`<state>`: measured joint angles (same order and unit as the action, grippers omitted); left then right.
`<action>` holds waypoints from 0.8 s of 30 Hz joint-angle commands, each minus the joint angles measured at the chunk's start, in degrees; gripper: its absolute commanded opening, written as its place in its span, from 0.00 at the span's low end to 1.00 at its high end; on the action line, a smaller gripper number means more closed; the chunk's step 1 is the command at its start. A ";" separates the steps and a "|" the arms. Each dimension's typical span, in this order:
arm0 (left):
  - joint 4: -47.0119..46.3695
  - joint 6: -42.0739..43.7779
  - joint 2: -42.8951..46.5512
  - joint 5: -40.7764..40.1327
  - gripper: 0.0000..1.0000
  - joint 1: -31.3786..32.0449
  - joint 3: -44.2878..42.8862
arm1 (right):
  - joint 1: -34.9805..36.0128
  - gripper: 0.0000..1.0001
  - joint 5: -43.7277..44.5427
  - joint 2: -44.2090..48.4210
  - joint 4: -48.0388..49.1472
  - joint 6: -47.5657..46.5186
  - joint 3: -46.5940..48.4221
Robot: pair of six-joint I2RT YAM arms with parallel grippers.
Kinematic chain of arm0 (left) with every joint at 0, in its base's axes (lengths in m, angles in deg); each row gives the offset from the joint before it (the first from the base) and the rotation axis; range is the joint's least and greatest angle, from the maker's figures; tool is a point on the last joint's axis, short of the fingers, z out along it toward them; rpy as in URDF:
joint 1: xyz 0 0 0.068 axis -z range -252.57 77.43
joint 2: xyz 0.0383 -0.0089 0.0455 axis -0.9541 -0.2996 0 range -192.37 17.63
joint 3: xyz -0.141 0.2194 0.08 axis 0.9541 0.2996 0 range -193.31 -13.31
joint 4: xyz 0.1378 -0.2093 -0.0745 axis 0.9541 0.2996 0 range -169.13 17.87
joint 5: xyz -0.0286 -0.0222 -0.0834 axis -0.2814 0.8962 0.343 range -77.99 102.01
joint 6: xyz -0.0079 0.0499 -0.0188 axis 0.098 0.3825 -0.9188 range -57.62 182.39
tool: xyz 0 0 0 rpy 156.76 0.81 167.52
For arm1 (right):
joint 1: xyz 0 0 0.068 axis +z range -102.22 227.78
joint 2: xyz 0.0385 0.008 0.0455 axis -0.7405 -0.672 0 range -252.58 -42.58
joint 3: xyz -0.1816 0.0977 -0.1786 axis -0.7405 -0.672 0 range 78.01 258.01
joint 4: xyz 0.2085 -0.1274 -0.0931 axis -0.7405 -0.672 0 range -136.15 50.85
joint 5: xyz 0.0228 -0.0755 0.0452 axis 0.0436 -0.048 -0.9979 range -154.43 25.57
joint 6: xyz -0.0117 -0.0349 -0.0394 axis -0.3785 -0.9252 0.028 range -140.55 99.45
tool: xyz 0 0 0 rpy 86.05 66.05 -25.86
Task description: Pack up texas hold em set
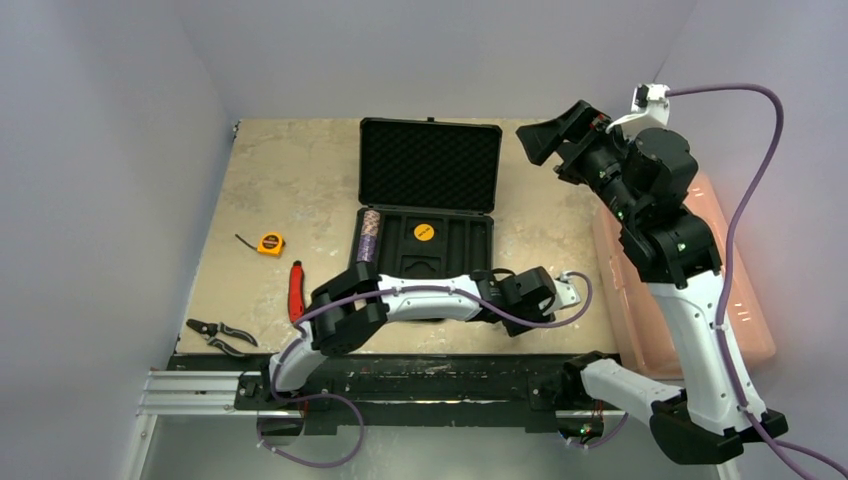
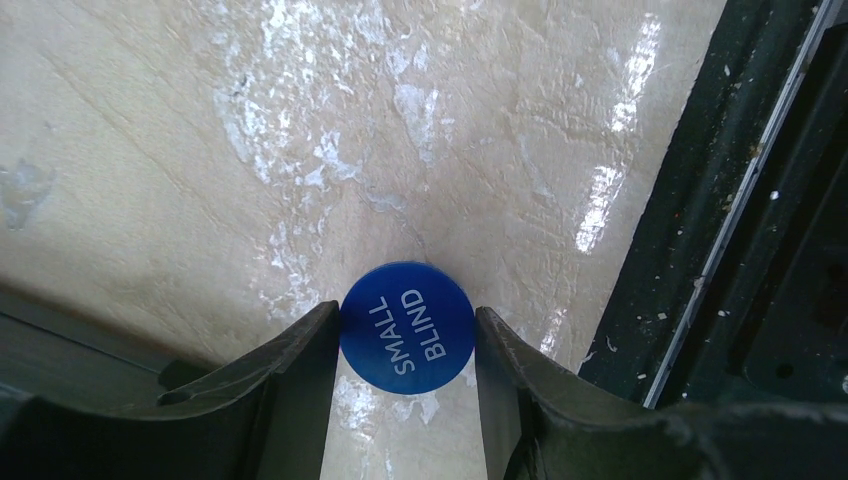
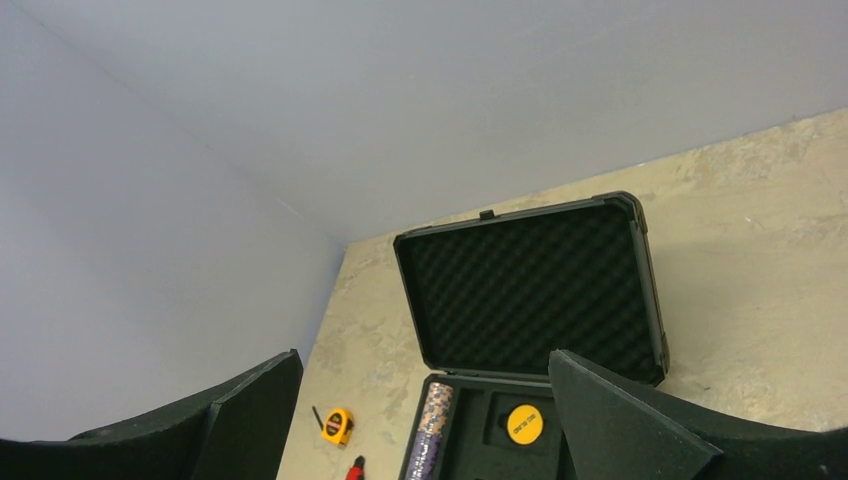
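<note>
The black briefcase (image 1: 430, 165) lies open at the back middle of the table, its foam-lined lid up. Its moulded tray (image 1: 470, 250) holds a chip stack (image 1: 368, 235) along the left side and a yellow disc (image 1: 424, 232). My left gripper (image 2: 407, 309) reaches low to the right in front of the case, shut on a blue disc (image 2: 407, 335) marked SMALL BLIND, one finger against each edge, just over the tabletop. My right gripper (image 3: 422, 355) hangs high at the back right, open and empty, looking down on the case (image 3: 530, 290) and the yellow disc (image 3: 524, 423).
A yellow tape measure (image 1: 270, 243), a red-handled knife (image 1: 296, 290) and pliers (image 1: 220, 335) lie on the table's left side. A translucent pink bin (image 1: 680, 290) stands at the right edge. A black rail (image 2: 730, 230) runs close beside the blue disc.
</note>
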<state>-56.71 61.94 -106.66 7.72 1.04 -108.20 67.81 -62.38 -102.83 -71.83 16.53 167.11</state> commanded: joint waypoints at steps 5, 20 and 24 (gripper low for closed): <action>0.65 -1.38 7.22 0.95 0.41 -0.65 -0.10 | 0.16 0.99 2.35 1.66 0.30 -1.29 0.49; 2.47 -6.49 16.85 -2.03 0.41 -5.67 5.11 | 0.17 0.99 3.92 2.48 0.21 -2.95 2.86; 2.61 -8.38 20.33 -3.76 0.39 -8.60 8.31 | 0.17 0.99 4.75 2.59 0.68 -3.02 2.71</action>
<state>-54.04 56.84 -91.69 6.49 -4.80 -102.36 67.81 -59.30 -101.11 -72.16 14.83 167.81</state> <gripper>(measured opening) 0.473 0.987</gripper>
